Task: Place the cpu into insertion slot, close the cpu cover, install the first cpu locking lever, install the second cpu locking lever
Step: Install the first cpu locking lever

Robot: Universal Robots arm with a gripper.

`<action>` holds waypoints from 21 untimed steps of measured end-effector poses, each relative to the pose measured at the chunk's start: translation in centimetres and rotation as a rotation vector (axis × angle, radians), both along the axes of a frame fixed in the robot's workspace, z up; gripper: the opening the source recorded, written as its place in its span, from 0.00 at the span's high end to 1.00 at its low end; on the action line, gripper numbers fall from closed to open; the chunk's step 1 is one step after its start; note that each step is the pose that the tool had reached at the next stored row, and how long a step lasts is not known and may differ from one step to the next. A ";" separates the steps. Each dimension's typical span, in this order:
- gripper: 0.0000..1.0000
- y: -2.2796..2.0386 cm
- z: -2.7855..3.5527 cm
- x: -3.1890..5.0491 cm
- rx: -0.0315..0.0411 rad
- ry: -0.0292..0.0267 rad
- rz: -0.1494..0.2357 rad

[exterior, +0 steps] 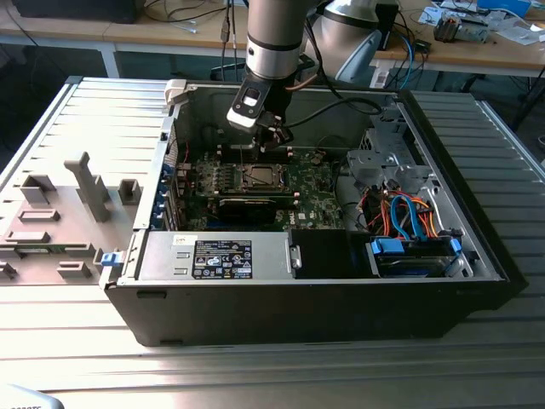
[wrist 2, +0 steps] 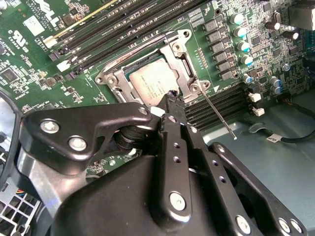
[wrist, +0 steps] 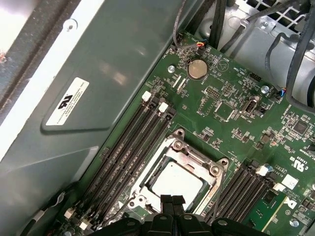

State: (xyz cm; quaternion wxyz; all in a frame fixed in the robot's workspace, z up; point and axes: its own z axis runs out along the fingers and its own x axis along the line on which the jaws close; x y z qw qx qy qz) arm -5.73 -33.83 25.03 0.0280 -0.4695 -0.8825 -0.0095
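Claw (wrist 2: pixel 171 96) is narrow, fingers pressed together with nothing held. Its tips sit right at the edge of the insertion slot (exterior: pixel 259 176); can't tell whether they actually touch. The cpu (wrist 2: pixel 150 83) is seated flat in the slot, pale silver top showing in both wrist views. The cpu cover (wrist 2: pixel 183 55) is down over it and frames it on all sides. One locking lever (wrist 2: pixel 217 114) sticks out from the slot's corner, angled away across the black memory slots (wrist 2: pixel 123 29) beside the slot. More memory slots flank the slot's other side. Farther from the slot on the green motherboard (wrist: pixel 236 98) is a coin cell (wrist: pixel 197 69). Beyond that is the grey wall of the case (wrist: pixel 98 73). In the exterior view the case lies open on a ribbed metal table (exterior: pixel 85 341), arm coming down over the slot.
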 end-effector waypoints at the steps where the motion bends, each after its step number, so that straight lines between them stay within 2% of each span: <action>1: 0.89 0.00 0.00 0.00 0.0000 0.0000 0.000; 21: 0.89 0.00 0.00 0.00 0.0000 0.0000 0.023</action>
